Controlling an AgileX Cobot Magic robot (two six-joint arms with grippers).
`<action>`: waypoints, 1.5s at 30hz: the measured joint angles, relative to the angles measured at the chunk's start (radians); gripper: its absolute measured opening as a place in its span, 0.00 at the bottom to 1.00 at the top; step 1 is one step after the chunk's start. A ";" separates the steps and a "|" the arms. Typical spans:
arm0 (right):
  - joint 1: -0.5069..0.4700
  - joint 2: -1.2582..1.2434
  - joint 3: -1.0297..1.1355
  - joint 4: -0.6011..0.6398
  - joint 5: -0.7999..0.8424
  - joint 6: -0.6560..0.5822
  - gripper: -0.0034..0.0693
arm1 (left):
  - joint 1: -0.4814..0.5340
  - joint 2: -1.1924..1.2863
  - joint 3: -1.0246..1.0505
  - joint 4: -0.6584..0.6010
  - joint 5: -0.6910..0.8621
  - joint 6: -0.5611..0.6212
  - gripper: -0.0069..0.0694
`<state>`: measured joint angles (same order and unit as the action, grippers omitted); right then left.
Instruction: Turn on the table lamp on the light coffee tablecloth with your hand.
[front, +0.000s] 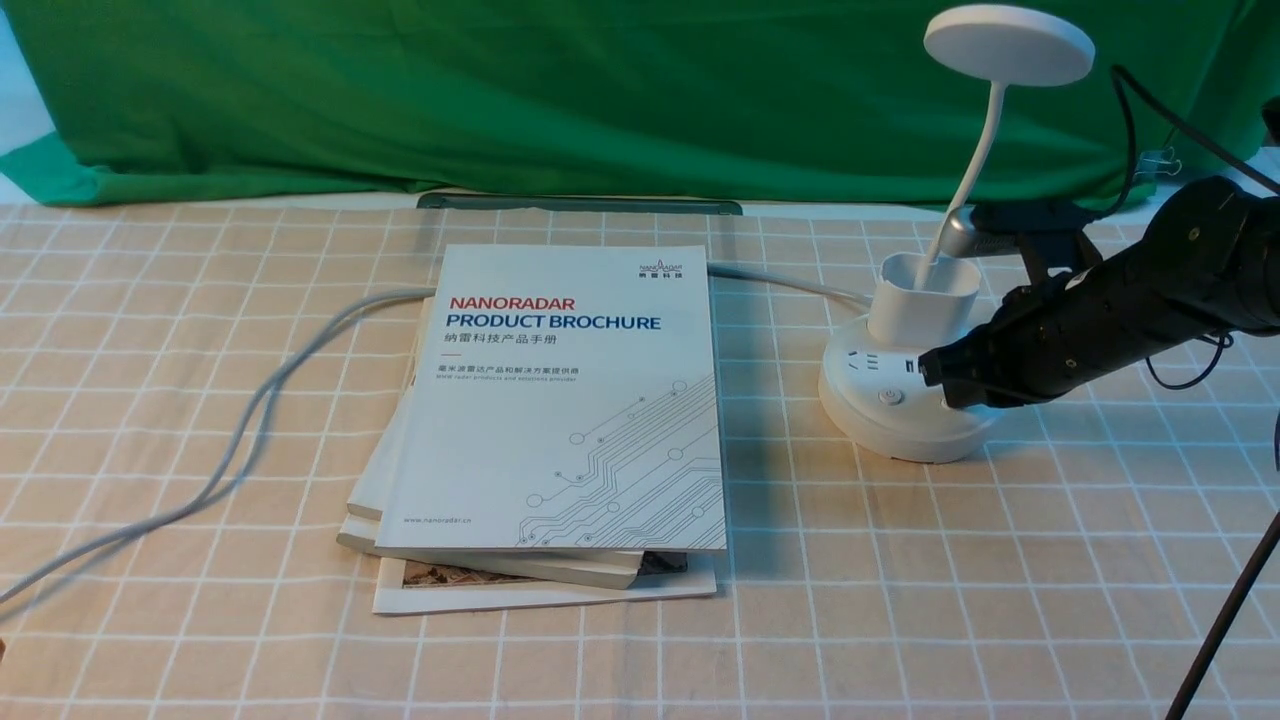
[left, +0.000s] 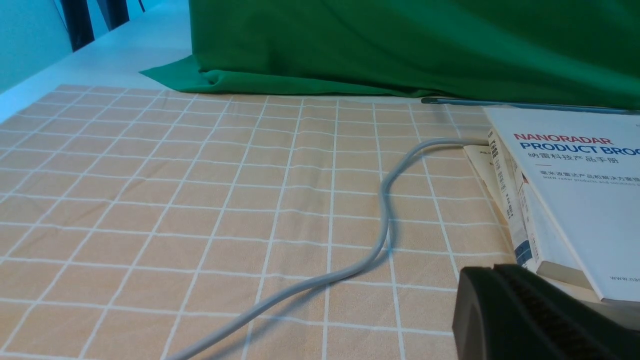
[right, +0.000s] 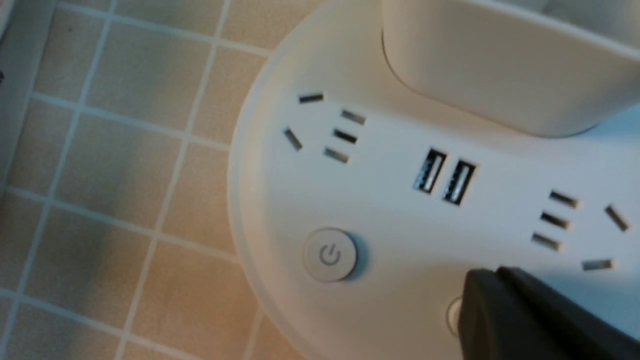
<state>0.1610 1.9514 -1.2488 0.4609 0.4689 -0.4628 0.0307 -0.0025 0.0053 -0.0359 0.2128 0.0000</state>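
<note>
The white table lamp (front: 915, 330) stands at the right on the light coffee tablecloth (front: 200, 400), with its disc head (front: 1008, 44) up on a thin curved neck and unlit. Its round base (right: 400, 210) shows sockets, two USB ports and a power button (right: 330, 254). My right gripper (front: 935, 372) is shut, its black tip over the base's near right part. In the right wrist view the gripper (right: 492, 295) covers most of a second round button (right: 452, 315). My left gripper (left: 492, 285) is shut, held back at the near side, short of the books; it does not show in the front view.
A stack of brochures and books (front: 560, 420) lies in the middle. A grey cable (front: 250, 430) runs from the lamp behind the books and off the left edge. Green backdrop cloth (front: 500, 90) hangs behind. A dark rod (front: 1230, 620) crosses the bottom right corner.
</note>
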 joint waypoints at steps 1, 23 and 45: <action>0.000 0.003 -0.003 0.001 -0.004 0.000 0.08 | 0.000 0.000 0.000 0.000 0.000 0.000 0.12; -0.022 -0.380 0.243 -0.036 -0.027 -0.008 0.08 | 0.000 0.000 0.000 0.000 0.000 0.000 0.12; -0.023 -1.391 0.504 -0.043 -0.028 0.021 0.08 | 0.000 0.000 0.000 0.000 0.000 0.000 0.12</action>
<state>0.1381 0.5602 -0.7450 0.4184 0.4409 -0.4418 0.0307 -0.0025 0.0053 -0.0356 0.2128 0.0000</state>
